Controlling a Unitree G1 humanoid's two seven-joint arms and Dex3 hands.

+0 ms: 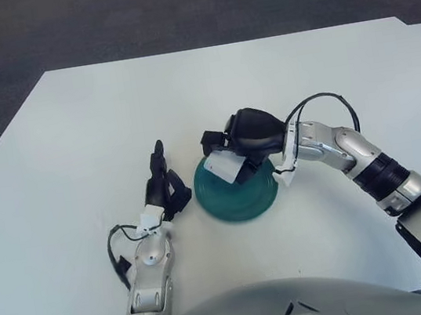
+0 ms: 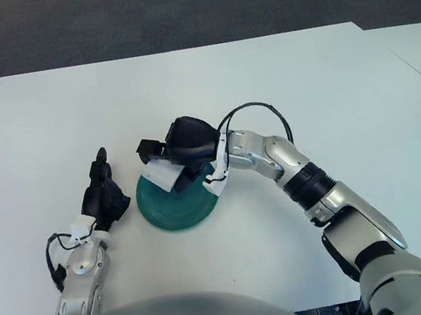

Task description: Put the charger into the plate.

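Note:
A white block-shaped charger (image 1: 225, 167) is held in my right hand (image 1: 242, 143), whose black fingers are curled around it. The hand sits low over the far left part of the round green plate (image 1: 240, 197), and the charger is just above or touching the plate's surface; I cannot tell which. My left hand (image 1: 163, 190) shows just left of the plate's rim, fingers relaxed and pointing away from me, holding nothing.
The white table (image 1: 72, 131) spreads wide on all sides of the plate. A black cable loops off my right wrist (image 1: 321, 101). Dark carpet lies beyond the table's far edge.

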